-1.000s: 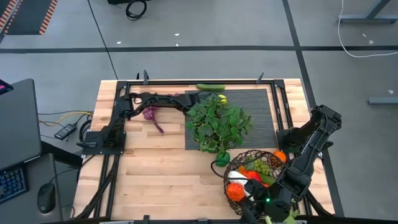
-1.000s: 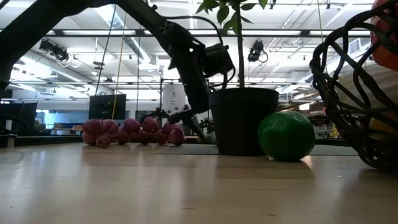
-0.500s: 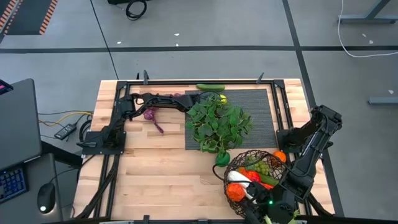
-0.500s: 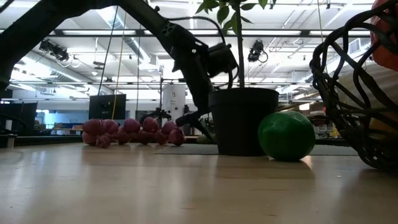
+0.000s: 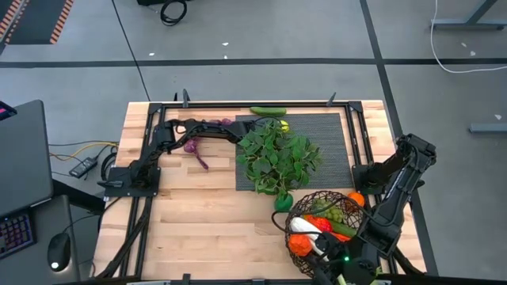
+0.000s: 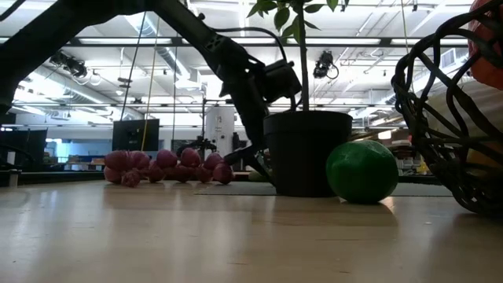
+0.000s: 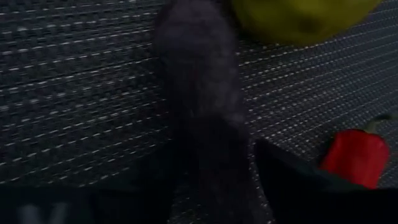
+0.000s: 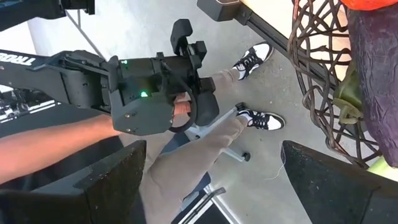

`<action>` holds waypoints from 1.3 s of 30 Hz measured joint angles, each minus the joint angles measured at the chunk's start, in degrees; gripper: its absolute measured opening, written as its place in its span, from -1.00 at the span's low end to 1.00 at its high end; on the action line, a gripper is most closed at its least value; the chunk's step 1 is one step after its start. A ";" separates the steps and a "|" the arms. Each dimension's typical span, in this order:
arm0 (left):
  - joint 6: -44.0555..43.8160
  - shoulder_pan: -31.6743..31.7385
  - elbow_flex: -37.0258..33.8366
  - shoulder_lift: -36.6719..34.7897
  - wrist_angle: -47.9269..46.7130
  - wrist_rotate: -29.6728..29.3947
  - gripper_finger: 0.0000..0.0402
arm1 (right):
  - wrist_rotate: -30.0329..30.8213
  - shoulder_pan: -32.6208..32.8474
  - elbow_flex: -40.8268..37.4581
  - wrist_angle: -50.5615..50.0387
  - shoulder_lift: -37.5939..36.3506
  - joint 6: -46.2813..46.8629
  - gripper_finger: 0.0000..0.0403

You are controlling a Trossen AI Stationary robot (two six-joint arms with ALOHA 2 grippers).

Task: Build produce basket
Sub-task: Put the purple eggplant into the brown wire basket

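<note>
Left tool [image 5: 252, 125] at 12 o'clock on the counter [image 5: 198, 214], its tip lost under the potted plant [image 5: 277, 158].
A dark purple piece [image 7: 202, 106] lies between its fingers, but whether they clamp it I cannot tell; a lemon [image 7: 298, 18] and red chili [image 7: 357, 155] lie close by. The basket [image 5: 295, 212] sits at 5 o'clock, holding orange tomatoes [image 5: 299, 244], green grapes [image 5: 336, 212] and more. Beside its rim, the right tool [image 8: 217, 186] is cut off in the high view, fingers wide apart.

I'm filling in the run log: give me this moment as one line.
left pincer: low on black ribbed mat behind leafy potted plant | right pincer: open, table's near edge | dark woven wire basket: partly filled
</note>
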 joint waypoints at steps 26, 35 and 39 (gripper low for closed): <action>10.79 4.16 -0.18 -17.24 -12.32 8.11 -0.56 | 4.51 -1.48 -0.02 -2.64 -5.61 -10.49 0.73; 13.39 11.04 -0.17 -28.95 -18.73 7.29 -0.54 | 4.63 0.71 -0.02 -3.55 -6.12 -13.13 0.73; 14.79 11.30 -0.17 -36.31 -17.83 8.29 -0.53 | 3.70 2.26 -0.02 -4.86 -6.12 -13.87 0.73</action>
